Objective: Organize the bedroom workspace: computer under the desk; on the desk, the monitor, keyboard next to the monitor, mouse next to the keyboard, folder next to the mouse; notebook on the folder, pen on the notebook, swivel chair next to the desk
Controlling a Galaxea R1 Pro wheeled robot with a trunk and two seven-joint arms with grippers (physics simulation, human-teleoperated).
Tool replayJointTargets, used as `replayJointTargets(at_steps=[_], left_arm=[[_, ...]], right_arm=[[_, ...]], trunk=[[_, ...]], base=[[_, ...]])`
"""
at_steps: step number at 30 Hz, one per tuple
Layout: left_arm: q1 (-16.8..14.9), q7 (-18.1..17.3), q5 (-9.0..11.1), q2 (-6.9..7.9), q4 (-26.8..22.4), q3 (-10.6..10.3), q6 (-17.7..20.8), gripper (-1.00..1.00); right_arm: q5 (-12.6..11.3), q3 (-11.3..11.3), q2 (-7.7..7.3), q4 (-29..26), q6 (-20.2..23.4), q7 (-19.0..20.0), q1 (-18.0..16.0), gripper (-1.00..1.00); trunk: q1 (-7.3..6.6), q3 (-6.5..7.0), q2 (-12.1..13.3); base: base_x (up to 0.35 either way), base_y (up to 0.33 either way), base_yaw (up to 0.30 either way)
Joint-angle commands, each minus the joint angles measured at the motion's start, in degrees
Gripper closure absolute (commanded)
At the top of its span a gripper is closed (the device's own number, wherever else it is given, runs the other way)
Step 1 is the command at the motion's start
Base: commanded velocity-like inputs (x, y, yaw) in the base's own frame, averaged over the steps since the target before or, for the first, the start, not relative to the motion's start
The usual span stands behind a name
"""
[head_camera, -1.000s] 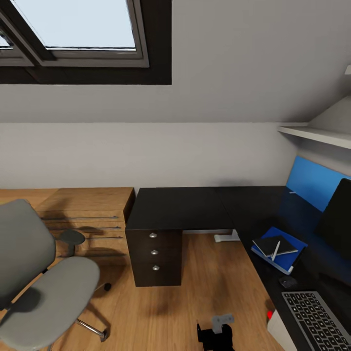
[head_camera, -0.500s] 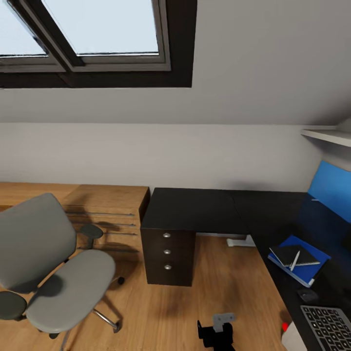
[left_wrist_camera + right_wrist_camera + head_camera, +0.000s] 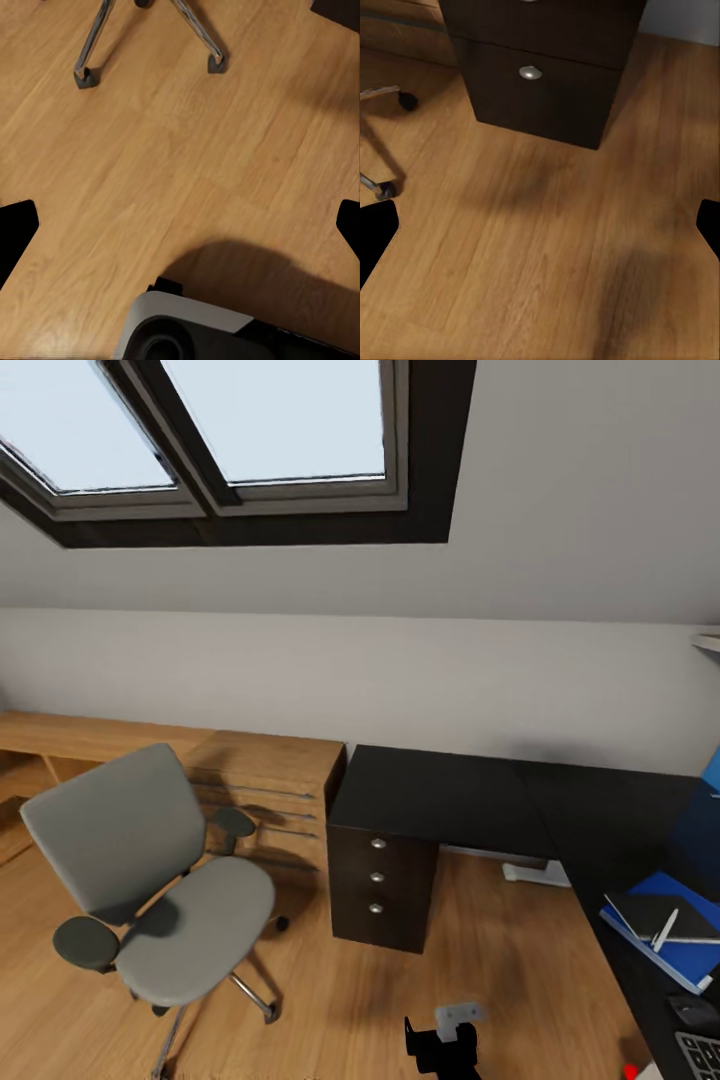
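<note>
grey swivel chair (image 3: 150,890) beyond left gripper (image 3: 180,225); both grippers spread, empty.

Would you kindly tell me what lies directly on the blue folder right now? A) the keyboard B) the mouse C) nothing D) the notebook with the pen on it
D: in the head view the notebook lies on the folder with the pen across it.

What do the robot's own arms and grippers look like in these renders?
Little shows. In each wrist view, plain black fingertips sit at both side edges, without markings or cables; the right wrist view shows the same flat black tips. In the head view, a black blocky part with a small grey bracket sits at the bottom edge. A rounded grey-white and black shell shows in the left wrist view.
</note>
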Motion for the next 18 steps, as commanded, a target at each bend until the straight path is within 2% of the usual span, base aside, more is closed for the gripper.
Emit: replayJointTargets(at_steps=[1,18], left_arm=[[0.0,0.5,0.0,0.03,-0.1,-0.3,-0.1,-1.0],[0.0,0.5,0.1,0.04,-0.1,-0.3,-0.1,-1.0]], right_arm=[[-0.1,0.5,0.04,0.0,-0.1,-0.4,0.0,-1.0],[0.0,0.5,0.15,0.1,0.0,-0.5,0.0,-1.0]], trunk=[[-0.2,0.09,0.3],[-3.71,2.96,6.7]], base=[[0.0,0.0,0.279],[0.0,0.0,0.279]])
